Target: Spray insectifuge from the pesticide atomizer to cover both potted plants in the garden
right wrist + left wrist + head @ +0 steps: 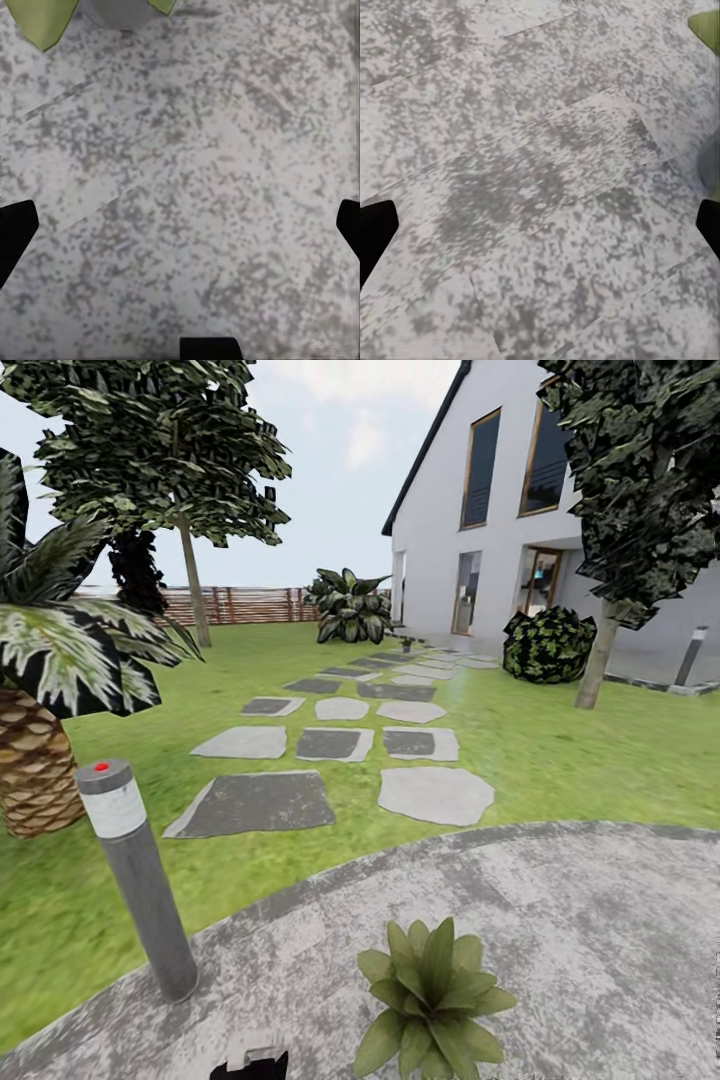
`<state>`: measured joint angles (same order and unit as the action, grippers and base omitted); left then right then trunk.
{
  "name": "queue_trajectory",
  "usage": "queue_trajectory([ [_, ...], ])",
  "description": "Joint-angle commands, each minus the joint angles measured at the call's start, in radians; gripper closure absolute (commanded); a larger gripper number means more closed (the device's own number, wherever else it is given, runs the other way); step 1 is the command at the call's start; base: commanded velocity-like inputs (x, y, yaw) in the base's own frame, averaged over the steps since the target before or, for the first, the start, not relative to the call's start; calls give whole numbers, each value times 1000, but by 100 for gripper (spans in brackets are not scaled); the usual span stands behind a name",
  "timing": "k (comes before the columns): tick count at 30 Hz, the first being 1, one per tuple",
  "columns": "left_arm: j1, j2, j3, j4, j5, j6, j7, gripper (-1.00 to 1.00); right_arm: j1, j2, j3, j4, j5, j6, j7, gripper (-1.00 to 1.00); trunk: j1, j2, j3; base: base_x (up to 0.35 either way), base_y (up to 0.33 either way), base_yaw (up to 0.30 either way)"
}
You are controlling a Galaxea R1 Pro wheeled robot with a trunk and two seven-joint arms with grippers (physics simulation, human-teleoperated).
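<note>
Potted plant (432, 1000) upright on stone patio (600, 920), leaves fanning out; both tools spread.

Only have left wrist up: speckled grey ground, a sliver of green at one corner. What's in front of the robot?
Observer: Head view has a potted plant on the stone patio, low in the picture, just ahead.
Operator: Right gripper holding anything?
Observer: No. The right gripper is open over bare paving, with green leaves and a grey pot at the frame's edge.
Operator: Anything to avoid?
Observer: A grey bollard light stands at the patio's left edge, where paving meets lawn.
</note>
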<state>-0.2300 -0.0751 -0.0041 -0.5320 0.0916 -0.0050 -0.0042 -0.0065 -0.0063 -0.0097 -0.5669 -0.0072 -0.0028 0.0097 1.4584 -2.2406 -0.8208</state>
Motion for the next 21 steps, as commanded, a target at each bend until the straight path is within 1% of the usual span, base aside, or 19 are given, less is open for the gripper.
queue_trajectory([
  [1, 0, 0, -1, 0, 10, -1, 0, -100, -1, 0, -1, 0, -1, 0, 1, -100, 0, 0, 0, 0, 162, -252],
  [5, 0, 0, -1, 0, 10, -1, 0, -100, 0, 0, -1, 0, -1, 0, 1, -100, 0, 0, 2, 0, 73, -252],
  [15, 0, 0, -1, 0, 10, -1, 0, -100, 0, 0, -1, 0, -1, 0, 1, -100, 0, 0, 8, 0, 14, -246],
  [18, 0, 0, -1, 0, 10, -1, 0, -100, 0, 0, -1, 0, -1, 0, -1, -100, 0, 0, 8, 0, 140, -71],
  [21, 0, 0, -1, 0, 10, -1, 0, -100, 0, 0, -1, 0, 0, 0, -3, -100, 0, 0, 8, 0, 40, -14],
])
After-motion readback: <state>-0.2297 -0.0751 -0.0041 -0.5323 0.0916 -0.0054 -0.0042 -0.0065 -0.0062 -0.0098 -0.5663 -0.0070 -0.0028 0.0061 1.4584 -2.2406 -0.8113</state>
